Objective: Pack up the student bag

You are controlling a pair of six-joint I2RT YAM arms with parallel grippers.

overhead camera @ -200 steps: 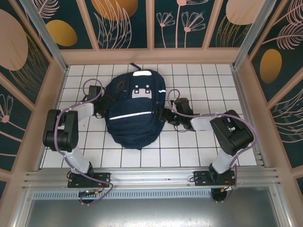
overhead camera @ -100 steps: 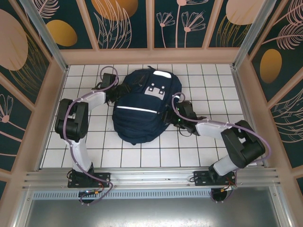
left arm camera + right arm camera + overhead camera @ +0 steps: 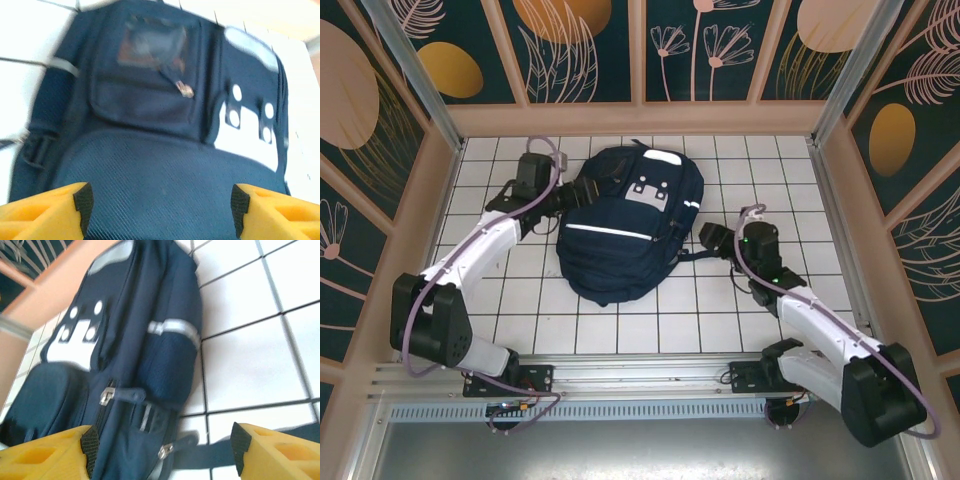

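Note:
The student bag is a dark navy backpack with a white stripe. It lies flat on the white tiled table, its top label toward the back wall. My left gripper stands open at the bag's upper left edge. In the left wrist view its yellow fingers straddle the bag's fabric with a wide gap. My right gripper is open just off the bag's right side. The right wrist view shows the bag's side, a zipper pull and a dark strap on the tiles between the right fingers.
Wooden frame walls enclose the table at the back and on both sides. An aluminium rail carrying the arm bases runs along the near edge. Bare tiles lie in front of the bag and to its right.
The bag slid toward the back right and turned slightly. Both arms then drew outward; the right gripper backed away to the right and the left arm stretched out toward the bag's top left.

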